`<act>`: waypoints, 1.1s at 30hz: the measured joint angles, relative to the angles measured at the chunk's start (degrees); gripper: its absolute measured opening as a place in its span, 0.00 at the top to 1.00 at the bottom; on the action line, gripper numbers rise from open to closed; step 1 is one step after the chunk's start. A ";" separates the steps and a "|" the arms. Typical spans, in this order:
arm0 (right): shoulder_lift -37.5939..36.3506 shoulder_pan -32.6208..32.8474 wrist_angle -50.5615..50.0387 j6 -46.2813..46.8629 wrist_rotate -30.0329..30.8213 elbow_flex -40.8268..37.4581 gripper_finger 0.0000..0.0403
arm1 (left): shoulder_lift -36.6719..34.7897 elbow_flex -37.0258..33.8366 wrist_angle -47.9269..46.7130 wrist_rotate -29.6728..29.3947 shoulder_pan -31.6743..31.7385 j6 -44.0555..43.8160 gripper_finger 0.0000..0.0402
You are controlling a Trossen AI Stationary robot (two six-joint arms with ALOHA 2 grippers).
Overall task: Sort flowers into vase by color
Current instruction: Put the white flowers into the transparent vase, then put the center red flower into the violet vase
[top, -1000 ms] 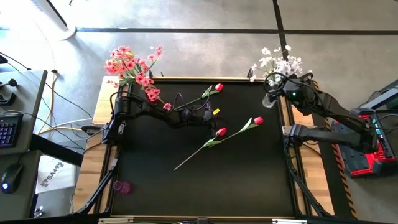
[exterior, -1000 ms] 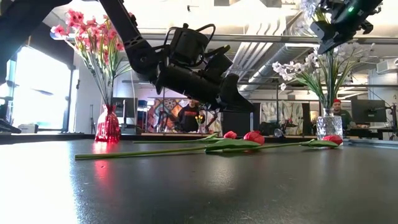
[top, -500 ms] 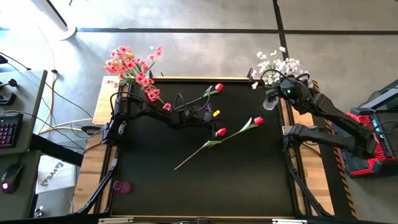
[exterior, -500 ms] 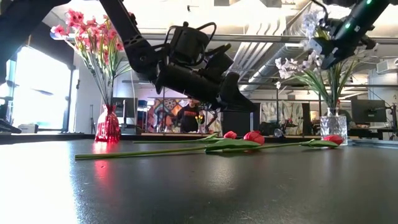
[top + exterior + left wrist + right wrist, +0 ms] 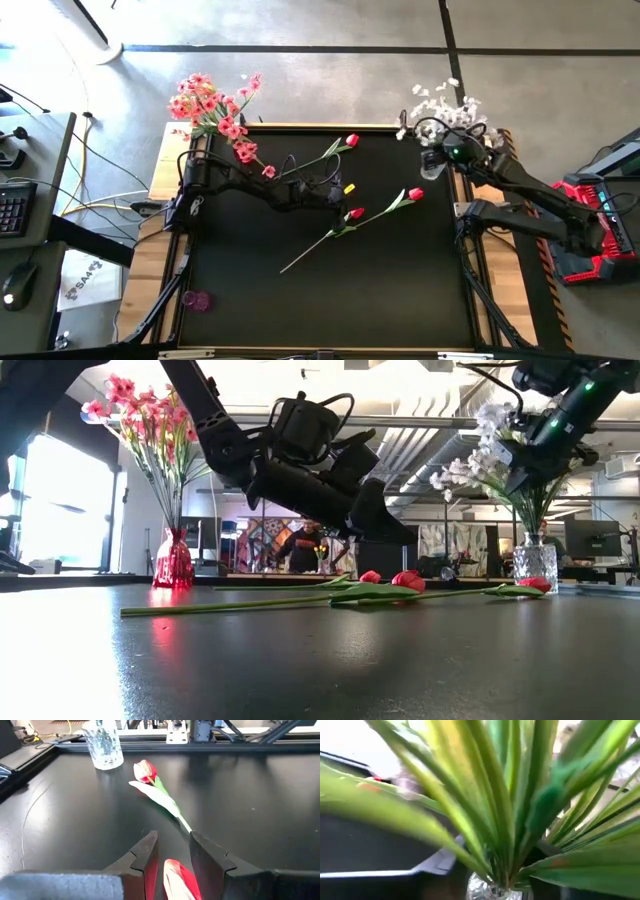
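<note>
We see three red tulips on the black table [image 5: 250, 300]: one [image 5: 340, 148] near the far edge, and two near the middle, one [image 5: 385, 208] long-stemmed and lying aslant. The third [image 5: 180, 881] sits below the left gripper's [image 5: 172, 855] partly spread fingers. The pink flowers [image 5: 145, 420] stand in a red vase [image 5: 173, 563] at the far left corner. The white flowers [image 5: 480, 460] stand in a clear vase [image 5: 527, 562] at the far right corner. The right gripper [image 5: 440, 155] hangs among their stems above that vase; its fingers are hidden, so we cannot tell its hold.
</note>
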 joint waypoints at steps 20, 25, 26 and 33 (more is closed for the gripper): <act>-14.83 4.90 -2.86 3.56 -11.39 4.64 0.35 | -0.02 0.00 -3.44 -0.10 -1.52 0.14 0.75; -18.03 8.20 -2.91 2.58 -16.78 4.64 0.35 | -0.02 0.00 -12.94 0.08 -1.38 -2.33 0.75; -18.39 8.99 -2.86 2.53 -18.05 4.64 0.35 | -0.02 0.00 -14.78 0.12 -1.38 -3.01 0.75; -18.86 14.24 -0.98 2.69 -19.39 4.62 0.35 | -0.13 0.07 -19.14 2.01 -1.38 -6.22 0.76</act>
